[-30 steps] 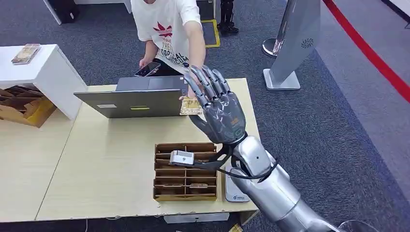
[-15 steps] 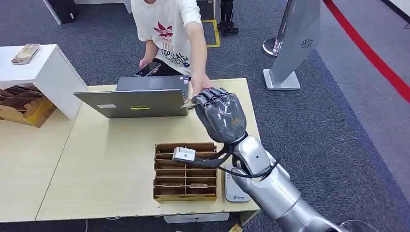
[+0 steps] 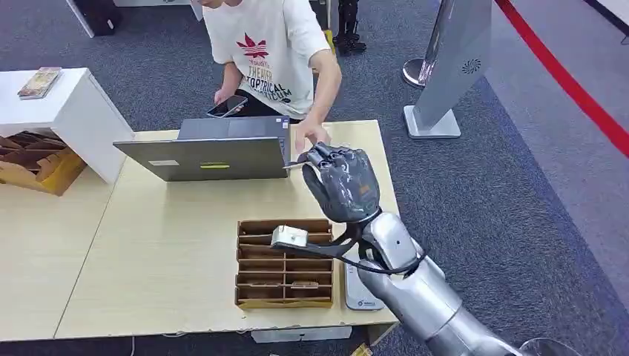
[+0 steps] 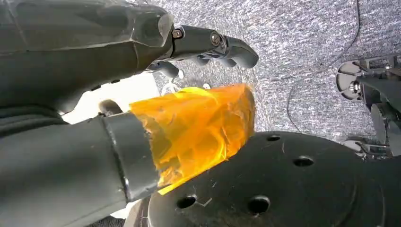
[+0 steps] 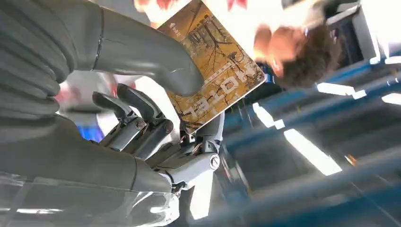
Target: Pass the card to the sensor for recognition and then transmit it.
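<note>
1. Brown divided tray (image 3: pixel 285 295) sits near the tabletop's (image 3: pixel 170 245) near edge, at about 5 o'clock from the tabletop centre. Its compartments run in rows; flat card-like items lie in some of them, but which slots are filled cannot be told for certain.
2. A white-and-grey sensor pad (image 3: pixel 359 294) lies flat just beside the tray, on its 3 o'clock side, partly covered by the silver right arm.
3. Right hand (image 3: pixel 343 182) is raised above the tabletop at 12 o'clock from the tray, fingers curled in. In the right wrist view the thumb presses the card (image 5: pixel 215 71) against the fingers; the card is yellow-brown with a tree picture and printed lettering. In the head view just a thin edge of the card (image 3: pixel 294 163) sticks out toward 9 o'clock.
4. A person's hand (image 3: pixel 311 136) reaches in from 12 o'clock, just beside the robot's fingertips; contact with the card cannot be told.
5. An open laptop (image 3: pixel 204 152) stands at the far tabletop edge, 10 o'clock from the right hand, its lid close to the card's edge.
6. Left hand (image 4: pixel 142 94): fingers open, an orange translucent piece near the thumb; it grips nothing.
7. Open tabletop surface lies at 9 o'clock from the tray. The right tabletop edge runs just at 3 o'clock of the sensor pad, grey carpet (image 3: pixel 504 193) beyond. A white cabinet (image 3: pixel 70 111) stands at 10 o'clock.
</note>
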`<move>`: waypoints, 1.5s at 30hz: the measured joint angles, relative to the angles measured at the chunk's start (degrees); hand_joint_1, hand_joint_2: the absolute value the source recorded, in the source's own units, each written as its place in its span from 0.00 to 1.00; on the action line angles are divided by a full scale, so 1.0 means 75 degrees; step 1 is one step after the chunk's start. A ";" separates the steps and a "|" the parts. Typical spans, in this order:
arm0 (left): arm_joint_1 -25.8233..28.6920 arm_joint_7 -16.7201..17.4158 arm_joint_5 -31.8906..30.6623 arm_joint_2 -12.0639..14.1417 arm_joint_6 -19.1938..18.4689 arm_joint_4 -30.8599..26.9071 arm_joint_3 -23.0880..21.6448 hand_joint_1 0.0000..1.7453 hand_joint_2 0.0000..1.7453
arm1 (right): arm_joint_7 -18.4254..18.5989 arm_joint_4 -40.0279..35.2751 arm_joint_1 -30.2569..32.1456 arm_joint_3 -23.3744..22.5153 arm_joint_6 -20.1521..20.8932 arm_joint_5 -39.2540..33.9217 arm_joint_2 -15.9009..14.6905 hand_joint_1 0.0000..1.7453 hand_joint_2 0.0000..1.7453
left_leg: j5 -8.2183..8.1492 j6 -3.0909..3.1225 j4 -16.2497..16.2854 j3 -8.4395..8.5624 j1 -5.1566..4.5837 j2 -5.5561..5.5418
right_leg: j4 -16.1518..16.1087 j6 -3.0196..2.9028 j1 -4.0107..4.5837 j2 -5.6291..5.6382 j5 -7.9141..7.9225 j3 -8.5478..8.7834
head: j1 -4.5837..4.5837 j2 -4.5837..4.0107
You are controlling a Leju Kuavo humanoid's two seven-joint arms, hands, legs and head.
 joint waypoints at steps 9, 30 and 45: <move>0.0009 -0.0064 0.0194 -0.0012 0.0079 0.0000 0.0000 0.00 0.00 | -0.0204 -0.0522 0.0508 -0.0373 0.0703 -0.1965 0.0210 1.00 1.00 | 0.0000 0.0000 -0.0001 -0.0001 0.0000 0.0000 | 0.0000 0.0000 0.0001 0.0000 -0.0001 0.0000 | 0.0000 0.0000; 0.0031 -0.0084 0.0419 -0.0064 0.0204 0.0000 0.0003 0.00 0.00 | -0.0207 -0.0988 0.1134 -0.1567 0.2166 -0.5043 0.0661 1.00 1.00 | 0.0000 0.0000 -0.0001 0.0000 0.0000 0.0000 | 0.0001 0.0000 0.0001 0.0001 0.0000 -0.0001 | 0.0000 0.0000; 0.0114 -0.0105 0.0842 -0.0061 0.0367 0.0000 0.0073 0.00 0.00 | 0.0388 -0.0565 0.1577 -0.2646 0.3738 -0.8546 0.0550 1.00 1.00 | -0.0001 0.0000 0.0000 -0.0001 0.0000 -0.0001 | -0.0001 0.0000 0.0001 -0.0003 -0.0001 -0.0003 | 0.0000 0.0000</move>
